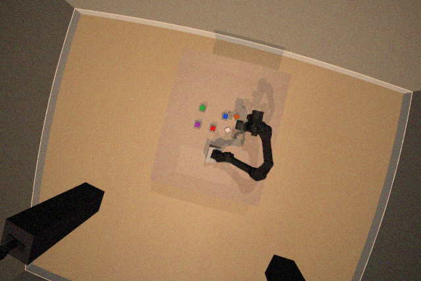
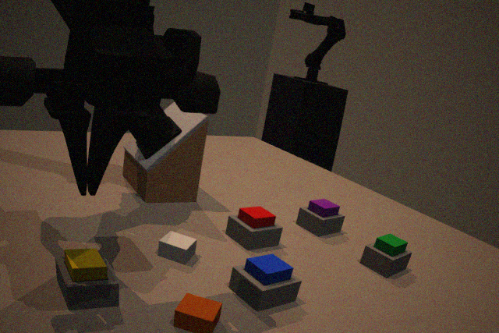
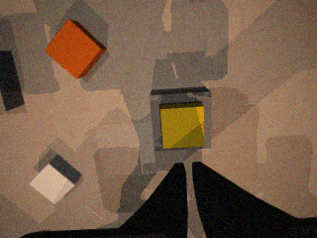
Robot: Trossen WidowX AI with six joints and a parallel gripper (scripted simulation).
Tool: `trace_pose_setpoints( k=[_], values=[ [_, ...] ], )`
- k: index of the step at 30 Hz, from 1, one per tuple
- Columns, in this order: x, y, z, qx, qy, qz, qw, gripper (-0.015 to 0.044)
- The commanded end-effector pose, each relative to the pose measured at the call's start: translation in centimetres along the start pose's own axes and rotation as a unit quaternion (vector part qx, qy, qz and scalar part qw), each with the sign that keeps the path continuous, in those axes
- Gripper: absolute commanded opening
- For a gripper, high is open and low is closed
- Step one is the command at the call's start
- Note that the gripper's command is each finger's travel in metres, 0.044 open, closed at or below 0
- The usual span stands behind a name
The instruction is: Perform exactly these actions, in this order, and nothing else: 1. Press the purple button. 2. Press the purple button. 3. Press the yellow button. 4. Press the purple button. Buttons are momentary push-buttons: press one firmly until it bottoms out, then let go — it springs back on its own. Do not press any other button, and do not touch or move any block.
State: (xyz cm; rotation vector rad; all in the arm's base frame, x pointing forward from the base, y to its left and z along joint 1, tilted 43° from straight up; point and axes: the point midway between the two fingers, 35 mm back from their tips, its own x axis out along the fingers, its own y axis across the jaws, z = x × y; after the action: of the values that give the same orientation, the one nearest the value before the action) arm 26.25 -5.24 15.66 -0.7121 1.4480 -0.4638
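Yellow button [image 3: 181,126]: square cap, grey base.

Open air separates the closed gripper [image 2: 87,191] from the yellow button [image 2: 85,263]. The white block [image 2: 177,245] and orange block [image 2: 197,313] stand near that button.

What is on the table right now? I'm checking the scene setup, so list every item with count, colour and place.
Yellow button: one, near left, below the fingertips.
Blue button: one, near centre.
Red button: one, behind the blue.
Purple button: one, right of the red.
Green button: one, far right.
White block: one, between yellow and red.
Orange block: one, front edge.
Wooden wedge stand: one, brown, behind the blocks.
Gripper: one, black, shut, raised above the yellow button.
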Motion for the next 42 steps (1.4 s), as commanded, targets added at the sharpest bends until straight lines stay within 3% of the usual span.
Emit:
trace_pose_setpoints(
  k=[1, 6, 15, 28, 37, 42],
  values=[
    [-2.8, -0.2, 0.1, 0.005, -0.005, 0.000, 1.000, 0.0020],
    [-2.9, 1.0, 0.6, 0.004, -0.007, 0.005, 1.000, 0.0020],
    [-4.7, 16.7, 2.9, -0.006, -0.015, 0.046, 0.999, 0.0020],
    [-3.6, 34.8, -5.9, 0.001, -0.003, 0.017, 1.000, 0.0020],
    [-2.9, 35.9, -6.9, 0.004, -0.004, 0.011, 1.000, 0.0020],
    [2.8, 36.0, -6.8, 0.004, -0.004, 0.010, 1.000, 0.0020]
  ],
)
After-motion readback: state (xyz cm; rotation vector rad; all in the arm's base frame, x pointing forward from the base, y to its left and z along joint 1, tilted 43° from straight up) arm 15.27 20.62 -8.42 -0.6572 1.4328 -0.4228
